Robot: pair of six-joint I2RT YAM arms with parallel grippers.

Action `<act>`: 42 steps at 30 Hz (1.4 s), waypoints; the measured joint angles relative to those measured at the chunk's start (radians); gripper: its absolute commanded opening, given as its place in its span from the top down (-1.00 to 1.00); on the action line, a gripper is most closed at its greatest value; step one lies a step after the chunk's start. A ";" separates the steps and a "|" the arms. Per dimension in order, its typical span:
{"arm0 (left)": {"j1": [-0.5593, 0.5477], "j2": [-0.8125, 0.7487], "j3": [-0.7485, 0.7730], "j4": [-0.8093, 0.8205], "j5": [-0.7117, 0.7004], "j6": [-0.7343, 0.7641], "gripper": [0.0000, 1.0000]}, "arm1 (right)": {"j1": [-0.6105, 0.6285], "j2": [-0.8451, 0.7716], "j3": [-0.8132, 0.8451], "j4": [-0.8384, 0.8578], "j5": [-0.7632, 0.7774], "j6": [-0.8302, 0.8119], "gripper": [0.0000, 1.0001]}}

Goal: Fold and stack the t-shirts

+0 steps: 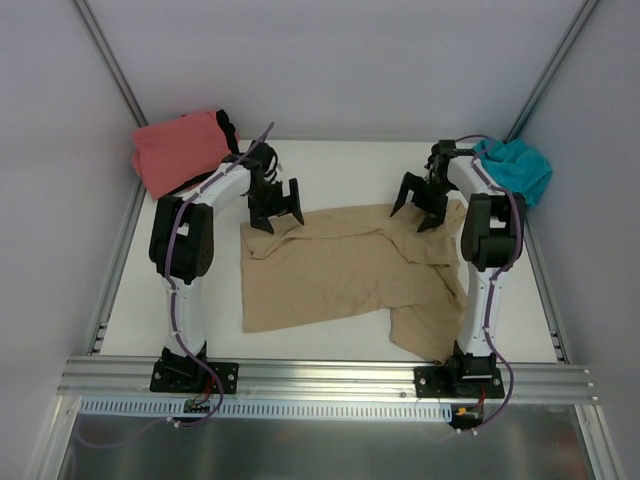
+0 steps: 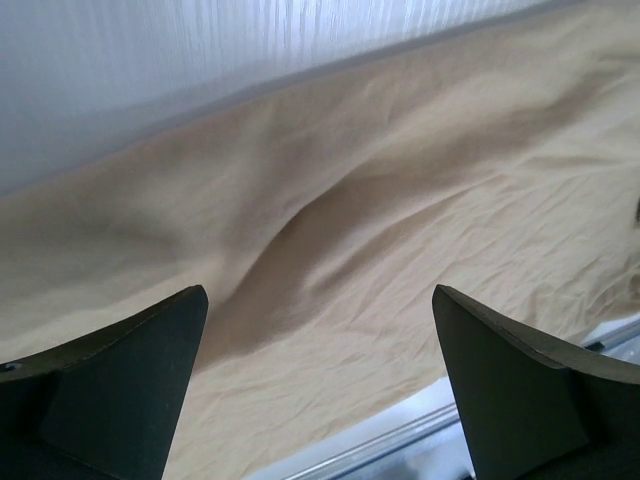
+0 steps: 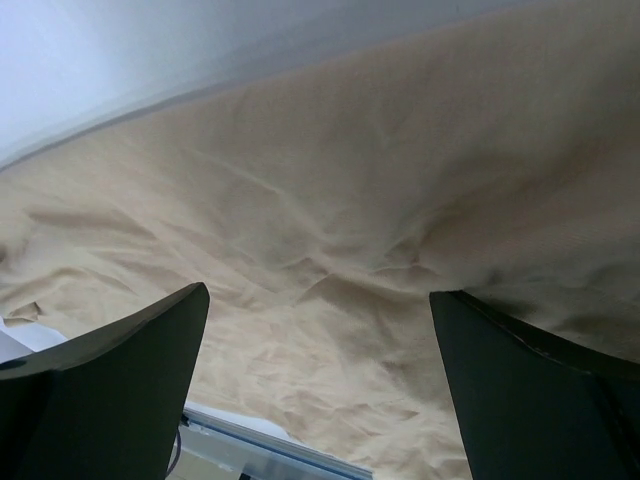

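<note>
Hovering at tan t-shirt (image 1: 340, 265) far edge: left fingers (image 2: 110, 390), right fingers (image 3: 110, 380) spread wide, gripping nothing.

the spread t-shirt (image 1: 340, 265) lay in the middle of the table (image 1: 140, 310), between the two arms. the left gripper (image 1: 279, 214) stood over its far left corner, and the right gripper (image 1: 415, 212) over its far right edge. a bundled t-shirt (image 1: 175, 148) lay in the far left corner, a second t-shirt (image 1: 228, 125) just right of it, and a third t-shirt (image 1: 515, 165) in the far right corner.
</note>
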 measured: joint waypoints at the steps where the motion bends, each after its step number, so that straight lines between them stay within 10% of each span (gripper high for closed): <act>1: 0.000 0.006 0.017 -0.001 -0.006 0.000 -0.97 | 0.000 0.004 0.008 0.001 0.001 0.002 -0.99; 31: -0.003 0.092 0.076 0.055 -0.200 -0.053 -0.97 | -0.027 0.090 0.148 0.022 -0.066 0.067 -0.99; 42: 0.000 0.251 0.332 0.066 -0.248 -0.023 -0.97 | -0.042 0.126 0.194 0.036 -0.117 0.109 -0.99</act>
